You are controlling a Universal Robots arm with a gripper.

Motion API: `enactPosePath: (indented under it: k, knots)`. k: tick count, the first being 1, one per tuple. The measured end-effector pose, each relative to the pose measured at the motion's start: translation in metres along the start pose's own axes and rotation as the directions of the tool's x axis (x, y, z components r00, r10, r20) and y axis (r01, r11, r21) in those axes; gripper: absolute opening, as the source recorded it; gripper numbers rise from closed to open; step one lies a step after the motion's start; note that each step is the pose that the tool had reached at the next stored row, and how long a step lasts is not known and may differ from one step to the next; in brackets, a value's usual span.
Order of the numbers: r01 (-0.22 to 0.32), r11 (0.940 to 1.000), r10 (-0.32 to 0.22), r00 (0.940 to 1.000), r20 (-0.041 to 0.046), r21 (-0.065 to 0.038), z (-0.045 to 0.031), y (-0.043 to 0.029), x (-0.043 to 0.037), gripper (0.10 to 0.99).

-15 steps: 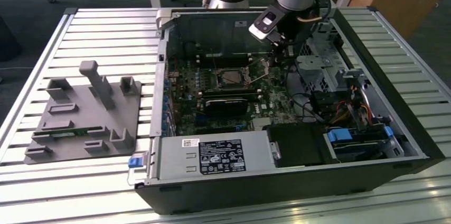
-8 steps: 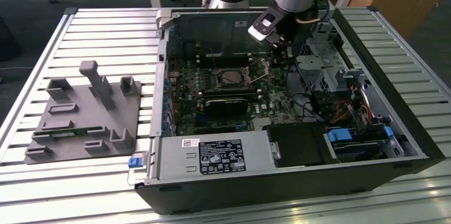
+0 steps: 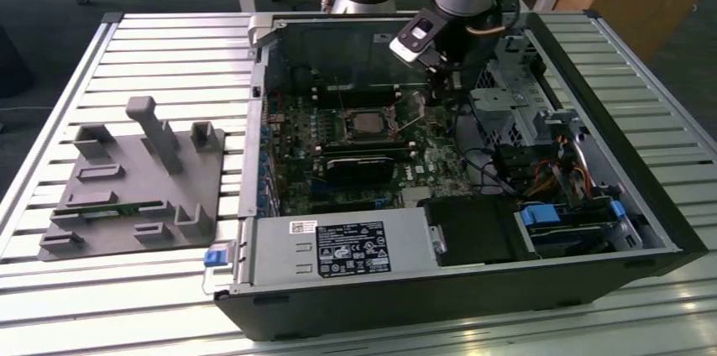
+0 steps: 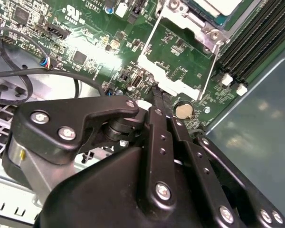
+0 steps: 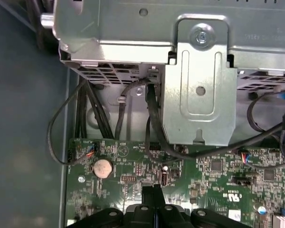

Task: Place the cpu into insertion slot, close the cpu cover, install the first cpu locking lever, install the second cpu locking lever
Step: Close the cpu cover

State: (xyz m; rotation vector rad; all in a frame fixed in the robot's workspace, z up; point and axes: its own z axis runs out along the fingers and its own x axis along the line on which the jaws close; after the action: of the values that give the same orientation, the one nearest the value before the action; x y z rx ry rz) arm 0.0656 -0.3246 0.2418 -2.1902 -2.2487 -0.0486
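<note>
Exterior view: cpu [image 3: 367, 124] lies beside the tool [image 3: 441, 94].

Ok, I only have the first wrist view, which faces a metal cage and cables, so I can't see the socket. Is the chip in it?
Observer: Yes. In the second wrist view the pale chip sits in the socket, uncovered.
Operator: So the cover isn't down?
Observer: No. The cover is swung open off the socket, its free edge right by the tip of the gripper. I can't tell whether they touch.
Operator: Where is the arm inside the case?
Observer: In the exterior view the gripper hangs just to the exterior view's right of the socket, next to the drive cage.
</note>
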Motion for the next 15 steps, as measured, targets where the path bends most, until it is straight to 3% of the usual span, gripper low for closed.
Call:
enactPosePath:
  k: [15]
  knots:
    - [0.0,1.0,0.0,1.0,-0.0001,0.0,-0.0031,-0.031,0.0009,0.106]
